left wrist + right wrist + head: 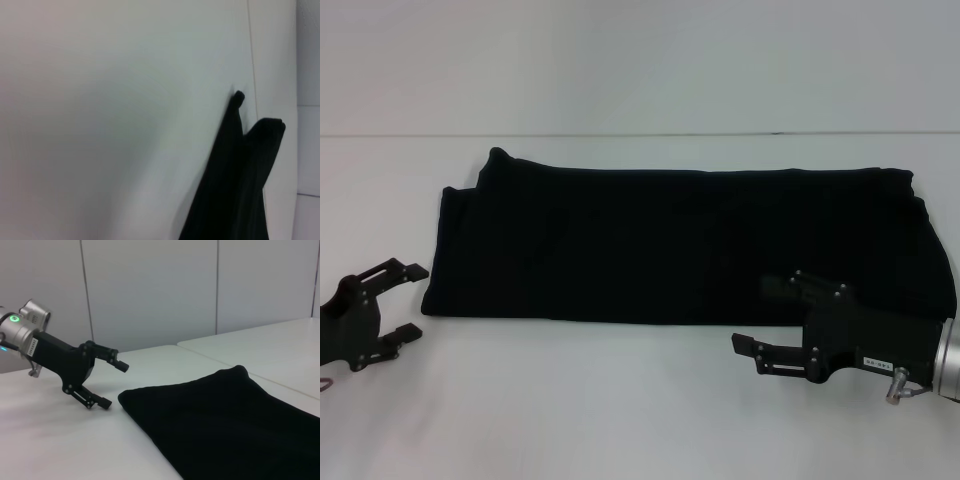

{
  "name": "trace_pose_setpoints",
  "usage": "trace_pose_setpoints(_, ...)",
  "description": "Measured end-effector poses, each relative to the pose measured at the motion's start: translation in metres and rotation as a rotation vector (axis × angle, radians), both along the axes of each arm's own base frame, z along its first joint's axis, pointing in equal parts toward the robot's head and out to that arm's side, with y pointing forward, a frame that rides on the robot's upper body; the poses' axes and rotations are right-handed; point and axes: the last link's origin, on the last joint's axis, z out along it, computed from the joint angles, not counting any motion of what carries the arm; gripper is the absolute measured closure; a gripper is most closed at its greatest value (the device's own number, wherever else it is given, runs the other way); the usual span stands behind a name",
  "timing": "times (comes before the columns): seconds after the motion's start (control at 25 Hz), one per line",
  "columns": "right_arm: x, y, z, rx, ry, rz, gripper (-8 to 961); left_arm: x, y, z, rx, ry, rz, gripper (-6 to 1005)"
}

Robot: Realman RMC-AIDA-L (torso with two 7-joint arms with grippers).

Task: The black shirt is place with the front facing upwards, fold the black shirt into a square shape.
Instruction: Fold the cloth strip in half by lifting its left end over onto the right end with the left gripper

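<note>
Black shirt folded, no lettering visible; both tools seemingly released.

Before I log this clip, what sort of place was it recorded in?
Probably an indoor lab or office-style room set up for robot trials. A plain white table carries only the folded black shirt, pale panelled walls stand behind it, and the open left gripper and right gripper flank the shirt.
</note>
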Motion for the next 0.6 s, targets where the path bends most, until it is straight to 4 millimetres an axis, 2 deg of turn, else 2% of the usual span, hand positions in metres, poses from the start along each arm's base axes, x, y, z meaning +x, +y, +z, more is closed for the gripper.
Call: trace_pose_setpoints(0.6,0.001,-0.002,-0.002,-0.008,-0.003,-0.003,29,0.006,0.014,-0.007,0.009,0.016,0.0,112)
